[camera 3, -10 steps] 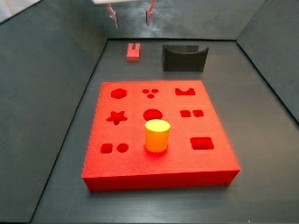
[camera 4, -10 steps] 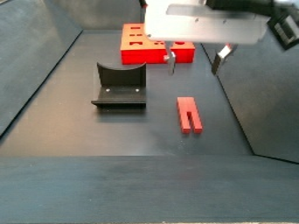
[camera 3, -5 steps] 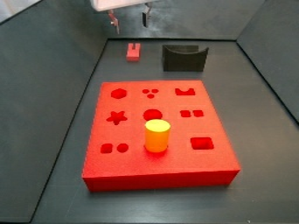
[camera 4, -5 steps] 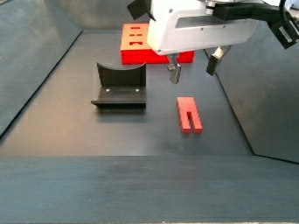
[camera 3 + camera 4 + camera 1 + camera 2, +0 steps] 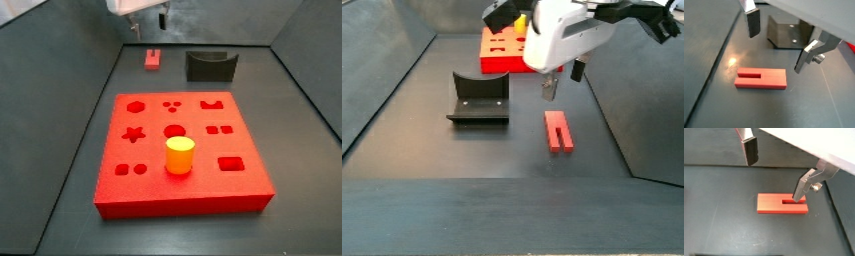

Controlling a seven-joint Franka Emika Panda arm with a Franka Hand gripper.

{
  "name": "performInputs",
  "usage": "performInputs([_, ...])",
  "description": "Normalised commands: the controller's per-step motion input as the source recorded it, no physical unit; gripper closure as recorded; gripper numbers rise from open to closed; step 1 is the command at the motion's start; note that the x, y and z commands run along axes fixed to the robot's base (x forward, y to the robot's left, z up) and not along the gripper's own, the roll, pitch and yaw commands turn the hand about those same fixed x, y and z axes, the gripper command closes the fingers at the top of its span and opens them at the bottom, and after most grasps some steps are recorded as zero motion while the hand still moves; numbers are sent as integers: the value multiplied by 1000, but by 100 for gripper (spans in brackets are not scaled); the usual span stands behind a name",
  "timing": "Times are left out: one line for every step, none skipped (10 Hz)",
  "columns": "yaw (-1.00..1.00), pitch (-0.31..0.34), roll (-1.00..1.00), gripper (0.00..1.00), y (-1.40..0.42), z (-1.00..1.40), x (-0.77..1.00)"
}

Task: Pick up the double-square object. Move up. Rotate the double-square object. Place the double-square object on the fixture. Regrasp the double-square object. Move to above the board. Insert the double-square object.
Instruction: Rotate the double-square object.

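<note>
The double-square object (image 5: 761, 79) lies flat on the dark floor beneath the gripper (image 5: 777, 49) (fingers spread apart, nothing between them), with the fixture (image 5: 791, 34) just beyond and the board (image 5: 508, 50) farther back.

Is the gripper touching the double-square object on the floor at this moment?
Apart. In a side view the gripper hangs above the double-square object with bare floor between them; a wrist view shows its open fingers clear of it.
</note>
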Motion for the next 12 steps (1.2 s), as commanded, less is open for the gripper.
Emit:
performInputs([1000,-2,1,0,10,-53,35])
performInputs([1000,-2,1,0,10,-52,35])
performInputs([1000,-2,1,0,10,-52,36])
performInputs([1000,-2,1,0,10,-51,36])
performInputs([1000,-2,1,0,10,-50,36])
performInputs([1000,-2,1,0,10,-50,36])
performInputs([1000,-2,1,0,10,-50,36])
performInputs([1000,-2,1,0,9,-49,36])
performInputs([1000,-2,1,0,9,-49,36])
performInputs([1000,-2,1,0,9,-49,36])
performInputs([1000,-3,1,0,9,-49,36])
performInputs([1000,-3,2,0,9,-49,36])
